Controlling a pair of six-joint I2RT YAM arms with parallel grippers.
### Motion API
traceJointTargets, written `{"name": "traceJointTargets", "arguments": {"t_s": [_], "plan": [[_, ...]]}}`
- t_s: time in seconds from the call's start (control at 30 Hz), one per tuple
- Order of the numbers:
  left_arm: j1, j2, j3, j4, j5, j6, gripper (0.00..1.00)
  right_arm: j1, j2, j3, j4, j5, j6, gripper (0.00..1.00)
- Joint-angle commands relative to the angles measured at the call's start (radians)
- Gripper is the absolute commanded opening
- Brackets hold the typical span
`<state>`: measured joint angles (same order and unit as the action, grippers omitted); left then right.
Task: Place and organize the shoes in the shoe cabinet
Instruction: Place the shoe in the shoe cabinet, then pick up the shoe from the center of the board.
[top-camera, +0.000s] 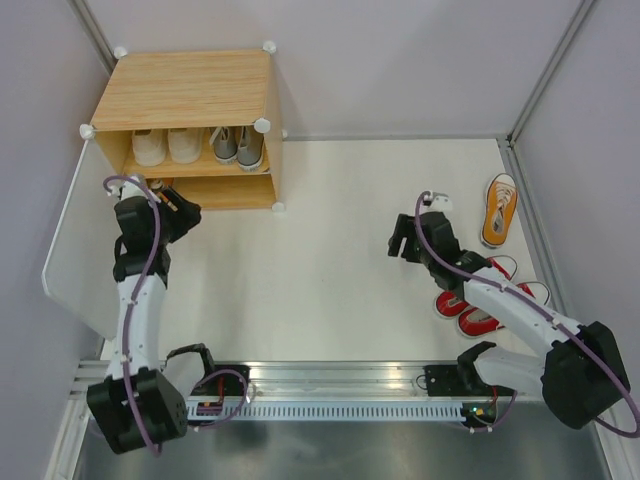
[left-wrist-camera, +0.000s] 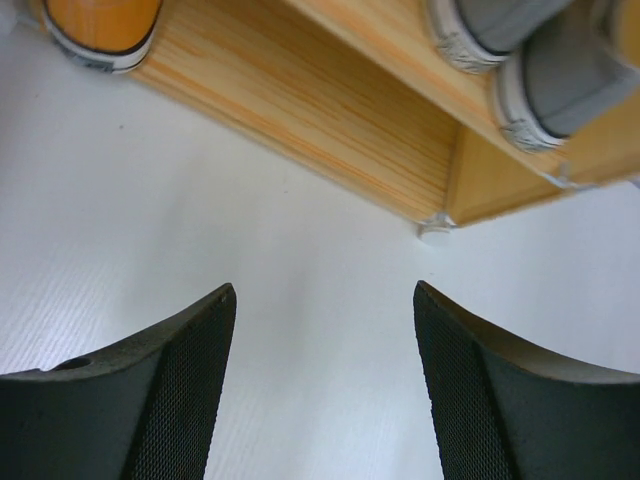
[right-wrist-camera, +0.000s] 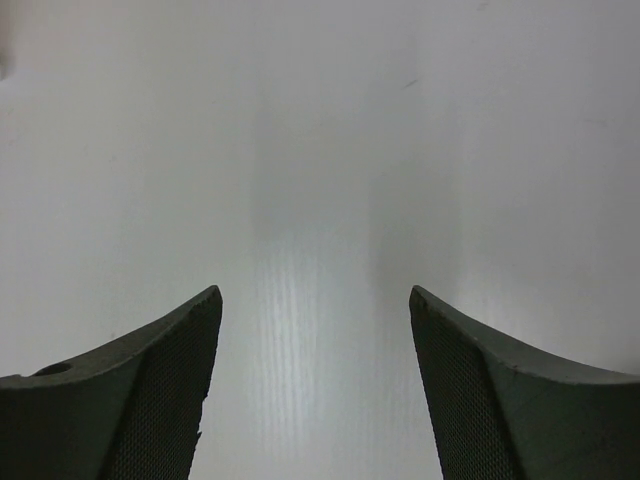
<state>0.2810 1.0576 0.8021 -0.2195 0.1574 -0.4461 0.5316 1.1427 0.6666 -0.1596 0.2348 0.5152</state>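
Note:
The light-wood shoe cabinet (top-camera: 190, 85) stands at the far left. A cream pair (top-camera: 166, 147) and a grey pair (top-camera: 238, 147) sit on its middle shelf. My left gripper (top-camera: 183, 207) is open and empty, just in front of the lower compartment. In the left wrist view its open gripper (left-wrist-camera: 325, 300) hangs over bare table, with one orange shoe (left-wrist-camera: 98, 25) in the lower compartment and the grey pair (left-wrist-camera: 545, 70) above. Another orange shoe (top-camera: 499, 210) lies at the far right. The red pair (top-camera: 478, 297) lies partly under my right arm. My right gripper (top-camera: 402, 240) (right-wrist-camera: 315, 300) is open and empty over bare table.
The cabinet's white door panel (top-camera: 68, 255) is swung open to the left beside my left arm. A white corner connector (left-wrist-camera: 437, 232) marks the cabinet's bottom front corner. Grey walls close in the table at the back and on both sides.

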Motion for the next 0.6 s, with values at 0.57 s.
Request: {"name": "traceJointTargets", "arguments": {"t_s": [0.57], "plan": [[-0.523,-0.366,-0.012,-0.095,-0.010,0.287,1.00,-0.602,0.199,0.298,-0.129,0.295,0.036,0.87]]}}
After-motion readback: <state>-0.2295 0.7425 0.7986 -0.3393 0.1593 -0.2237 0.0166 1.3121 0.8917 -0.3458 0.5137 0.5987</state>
